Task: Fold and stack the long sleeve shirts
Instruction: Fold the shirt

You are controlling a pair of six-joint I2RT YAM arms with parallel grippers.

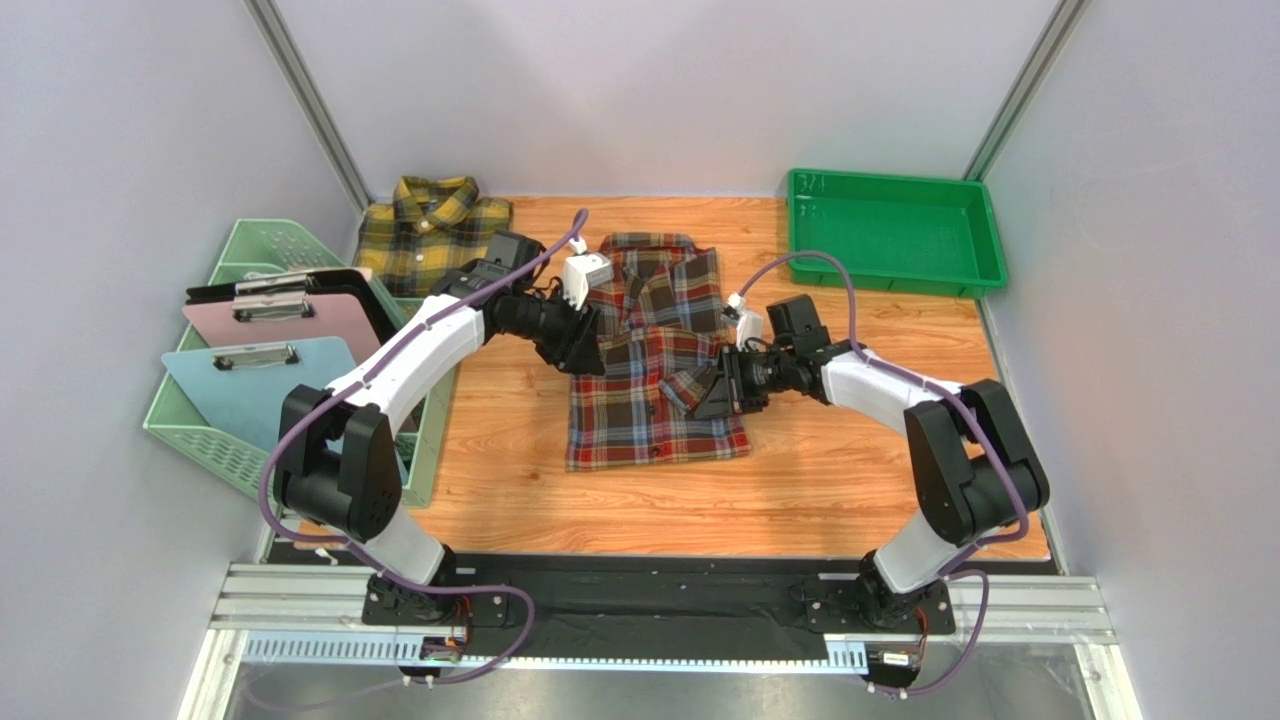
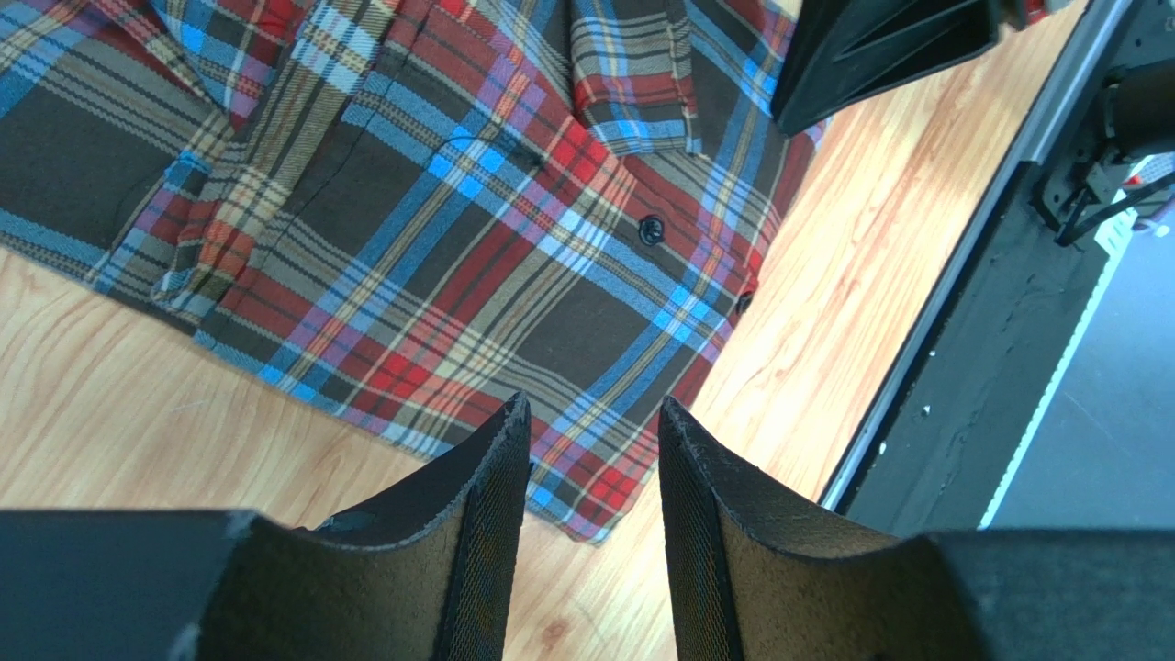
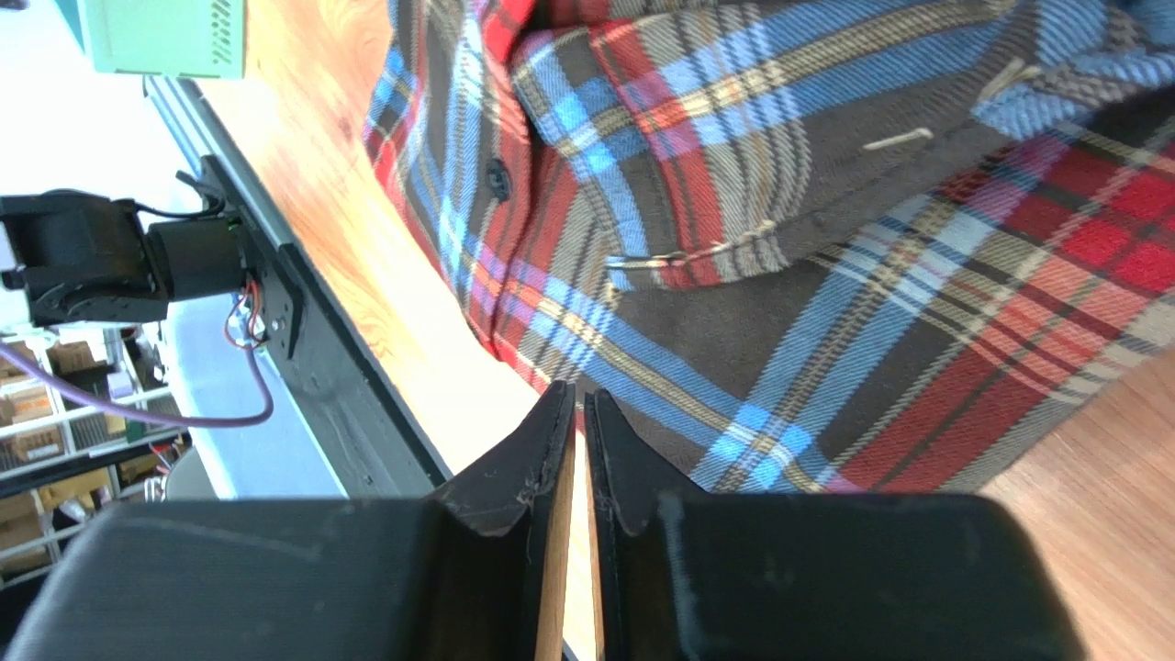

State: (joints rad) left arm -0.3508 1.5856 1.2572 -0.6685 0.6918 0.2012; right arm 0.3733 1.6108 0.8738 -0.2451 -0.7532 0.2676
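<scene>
The red, brown and blue plaid long sleeve shirt (image 1: 654, 360) lies flat on the wooden table, collar to the back, with a sleeve folded across its front. My left gripper (image 1: 589, 348) hovers over the shirt's left side. In the left wrist view it (image 2: 593, 420) is open and empty above the cloth (image 2: 455, 207). My right gripper (image 1: 715, 393) sits at the shirt's right edge. The right wrist view shows it (image 3: 579, 400) shut to a thin slit with nothing in it, tips at the edge of the plaid (image 3: 855, 276). The yellow and dark plaid shirt (image 1: 433, 228) lies folded at the back left.
A green tray (image 1: 894, 233) stands at the back right. A pale green basket (image 1: 226, 435) on the left holds pink (image 1: 286, 323), blue (image 1: 248, 375) and black clipboards. A black rail (image 1: 646, 600) with the arm bases runs along the near edge.
</scene>
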